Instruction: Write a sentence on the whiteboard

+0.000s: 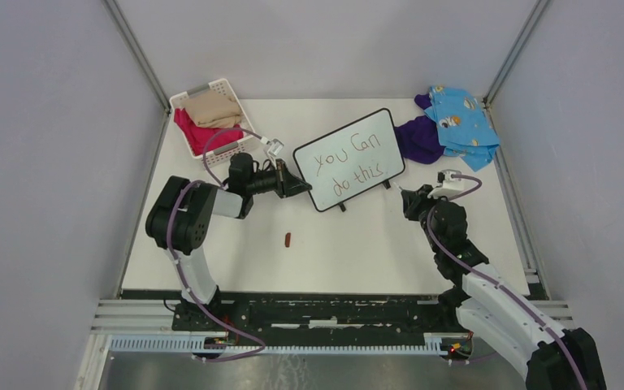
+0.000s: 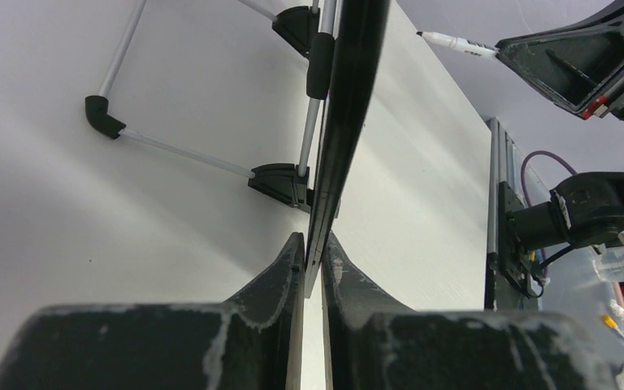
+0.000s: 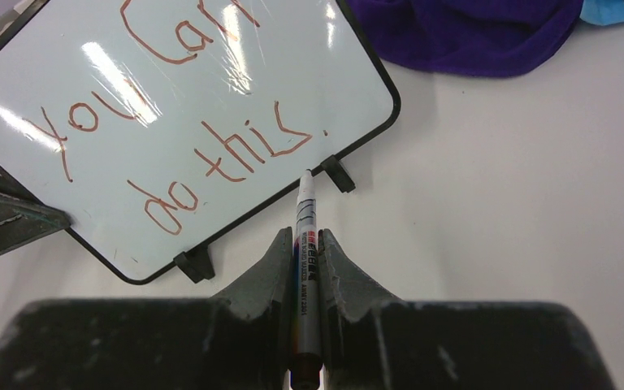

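- The sentence (image 1: 348, 166) appears complete on the whiteboard (image 1: 383, 130), with a dot after "this". The step in hand is therefore judged to be the pen's retreat.
- That retreat is best done by drawing the marker (image 3: 306, 213) straight back off the surface, so that fresh strokes are not smeared.
- The whiteboard is found toward the far middle of the table (image 1: 357, 256). It is stood on its feet at an angle, between a basket (image 1: 180, 101) of clothes and a purple cloth (image 1: 416, 140).
- The board's left edge is clamped between the fingers of the left gripper (image 2: 313, 253). A firm hold is advised, so that the board is not tipped.
- The marker is grasped by the right gripper (image 3: 302, 244). Its tip is pointed at the board's lower frame beside the right foot, apparently just clear of it.
- The left arm is bent low and reached rightward. The right arm is stretched forward from its base, with the wrist angled toward the board.
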`<state>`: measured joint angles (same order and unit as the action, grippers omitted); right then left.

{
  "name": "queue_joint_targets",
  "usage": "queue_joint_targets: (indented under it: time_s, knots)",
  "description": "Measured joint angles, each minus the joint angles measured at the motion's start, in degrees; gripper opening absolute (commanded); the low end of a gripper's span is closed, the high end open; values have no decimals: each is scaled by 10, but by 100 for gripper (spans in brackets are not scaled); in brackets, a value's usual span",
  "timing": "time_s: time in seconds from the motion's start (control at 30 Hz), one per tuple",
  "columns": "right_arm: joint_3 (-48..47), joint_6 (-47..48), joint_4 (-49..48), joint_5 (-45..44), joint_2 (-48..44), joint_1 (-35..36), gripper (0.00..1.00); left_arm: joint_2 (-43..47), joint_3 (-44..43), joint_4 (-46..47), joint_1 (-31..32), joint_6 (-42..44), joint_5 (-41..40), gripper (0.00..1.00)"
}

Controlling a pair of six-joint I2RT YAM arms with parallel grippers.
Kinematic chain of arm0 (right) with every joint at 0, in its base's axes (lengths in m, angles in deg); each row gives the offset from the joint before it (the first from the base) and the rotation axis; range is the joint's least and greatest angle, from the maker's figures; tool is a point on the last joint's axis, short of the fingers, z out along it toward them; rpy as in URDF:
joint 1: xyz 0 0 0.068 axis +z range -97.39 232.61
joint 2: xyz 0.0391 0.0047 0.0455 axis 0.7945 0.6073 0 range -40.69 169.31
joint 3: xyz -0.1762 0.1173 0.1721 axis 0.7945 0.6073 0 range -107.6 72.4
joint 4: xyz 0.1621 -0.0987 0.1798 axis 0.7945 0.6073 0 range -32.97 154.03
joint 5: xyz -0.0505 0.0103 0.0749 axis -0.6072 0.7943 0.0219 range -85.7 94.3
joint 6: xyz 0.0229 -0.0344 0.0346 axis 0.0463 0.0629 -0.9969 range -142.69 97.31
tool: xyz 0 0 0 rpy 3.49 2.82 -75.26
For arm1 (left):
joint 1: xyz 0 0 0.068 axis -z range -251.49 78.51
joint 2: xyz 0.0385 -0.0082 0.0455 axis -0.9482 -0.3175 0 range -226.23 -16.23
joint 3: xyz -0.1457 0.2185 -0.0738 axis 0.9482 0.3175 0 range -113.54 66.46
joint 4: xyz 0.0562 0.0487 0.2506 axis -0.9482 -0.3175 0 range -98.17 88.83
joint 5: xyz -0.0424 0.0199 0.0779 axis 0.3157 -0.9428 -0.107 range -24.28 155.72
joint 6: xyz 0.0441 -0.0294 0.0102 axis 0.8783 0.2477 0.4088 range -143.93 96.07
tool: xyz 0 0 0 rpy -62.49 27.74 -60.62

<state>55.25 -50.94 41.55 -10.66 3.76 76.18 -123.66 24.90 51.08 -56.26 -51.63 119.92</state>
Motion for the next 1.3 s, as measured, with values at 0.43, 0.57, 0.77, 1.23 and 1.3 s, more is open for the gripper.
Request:
queue_joint_targets:
  time_s: [0.43, 0.57, 0.77, 1.23, 1.3]
  knots:
    - [3, 6, 37, 14, -65, 0, 0, 51, -33, -157, 21, 87, -37, 7]
    - [3, 6, 41, 23, -76, 0, 0, 71, -35, -213, 23, 110, -49, 7]
    - [4, 5, 40, 31, -91, 0, 0, 112, -35, -299, 26, 140, -80, 9]
    - [19, 4, 41, 46, -113, 0, 0, 195, -38, -424, 28, 155, -150, 52]
    - [19, 5, 42, 47, -117, 0, 0, 227, -38, -442, 28, 160, -170, 69]
